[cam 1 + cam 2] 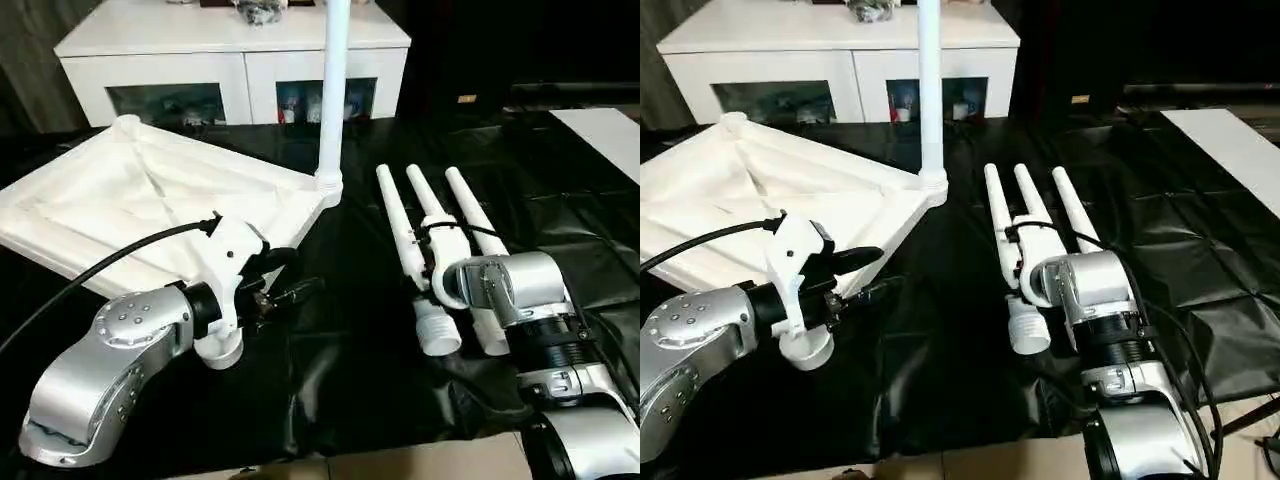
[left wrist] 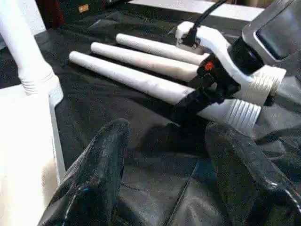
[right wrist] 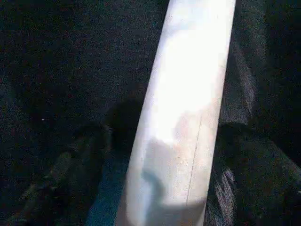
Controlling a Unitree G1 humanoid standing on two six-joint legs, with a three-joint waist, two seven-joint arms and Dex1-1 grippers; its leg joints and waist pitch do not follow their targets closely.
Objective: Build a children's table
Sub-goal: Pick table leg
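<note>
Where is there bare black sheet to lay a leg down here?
Bare sheet lies between the left gripper and the three loose legs, and right of them toward the white panel. It is crowded at the right gripper and upturned tabletop.

I am working in what looks like a living room at home. At my twelve o'clock a low white cabinet with glass doors holds small coloured things I cannot make out. At ten o'clock a grey curtain hangs. I kneel over a floor spread with black sheeting, where a child's table top and legs lie.
</note>
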